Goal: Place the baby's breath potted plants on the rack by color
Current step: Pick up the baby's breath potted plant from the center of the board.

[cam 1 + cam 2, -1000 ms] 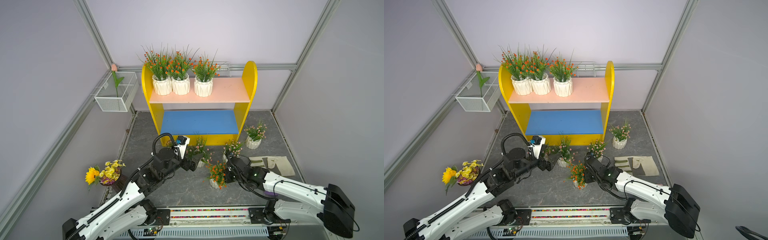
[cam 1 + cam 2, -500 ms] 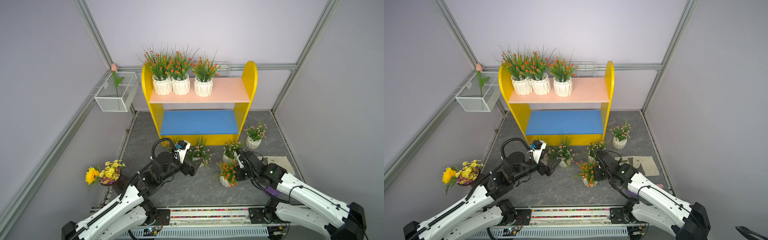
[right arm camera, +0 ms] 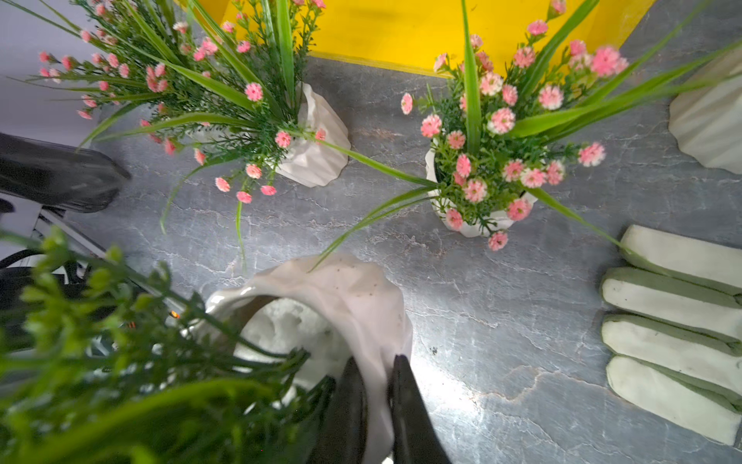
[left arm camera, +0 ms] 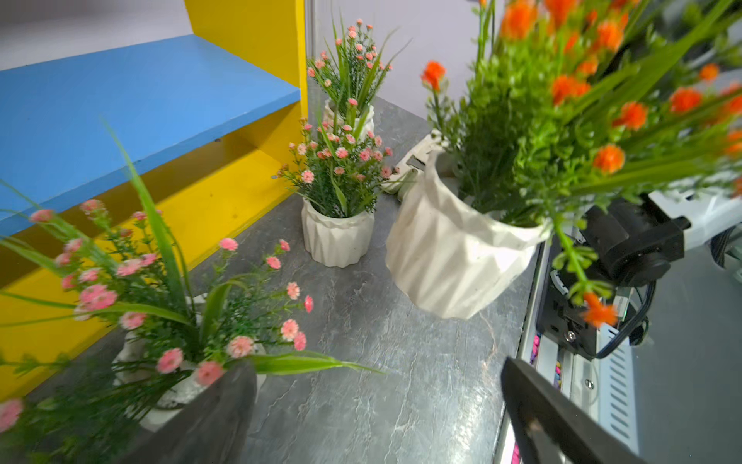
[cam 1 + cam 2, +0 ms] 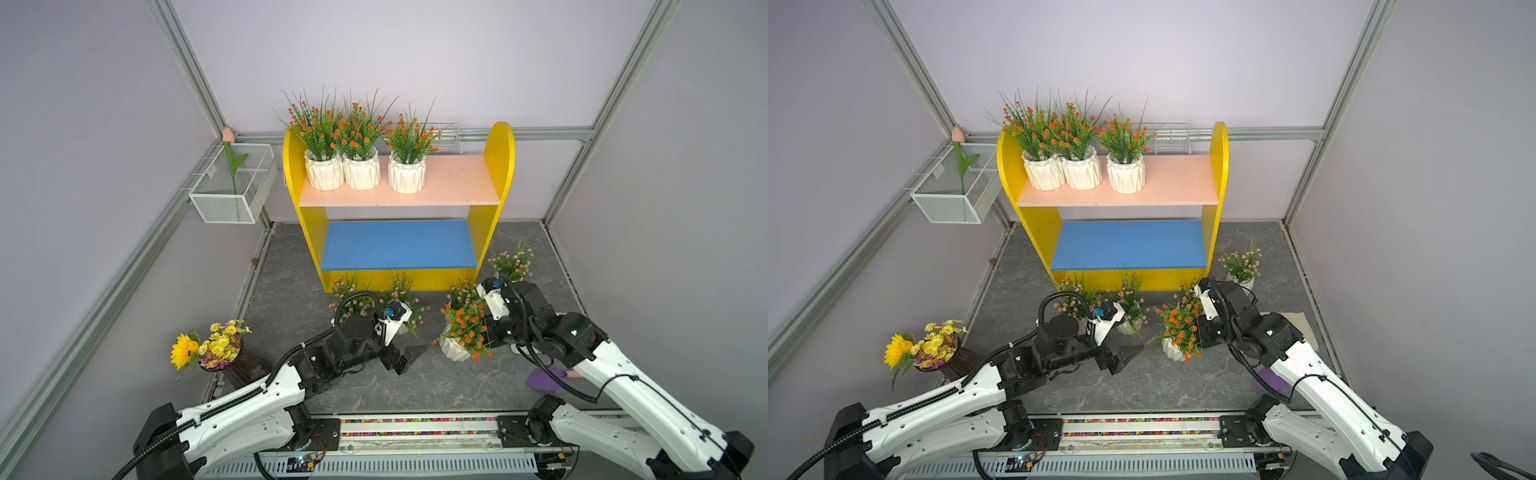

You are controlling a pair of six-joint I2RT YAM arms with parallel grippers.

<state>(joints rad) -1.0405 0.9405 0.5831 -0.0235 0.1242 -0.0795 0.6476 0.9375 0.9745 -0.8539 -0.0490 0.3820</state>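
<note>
The right jaws are shut on the rim of the white faceted pot point(image 3: 361, 297) of the fourth orange baby's breath plant point(image 5: 463, 330), one finger inside the wall and one outside. The pot hangs tilted and seems to be off the desk point(image 5: 374, 386), in front of the rack point(image 5: 500, 166). The left jaws stand wide and empty just beside a pink plant point(image 4: 168, 321).

The pot looks stiff and glossy, so probably slippery and likely to chip if dropped. A thin rim pinch lets it swing, and the bushy sprigs make it top-heavy. The sprigs are soft and will bend. A hold low on the rim wall, with the pot kept upright, seems safest.

Three orange plants point(image 5: 357, 137) fill one end of the peach upper board point(image 5: 457, 183), with bare room at the other end. The blue lower board point(image 5: 399, 245) is bare.

In both top views the left arm point(image 5: 1059, 345) covers the pots of two pink plants, and the held sprigs mask a third. A purple object point(image 5: 544, 380) under the right arm point(image 5: 602, 370) cannot be identified. The pot's base is hidden in the right wrist view.
</note>
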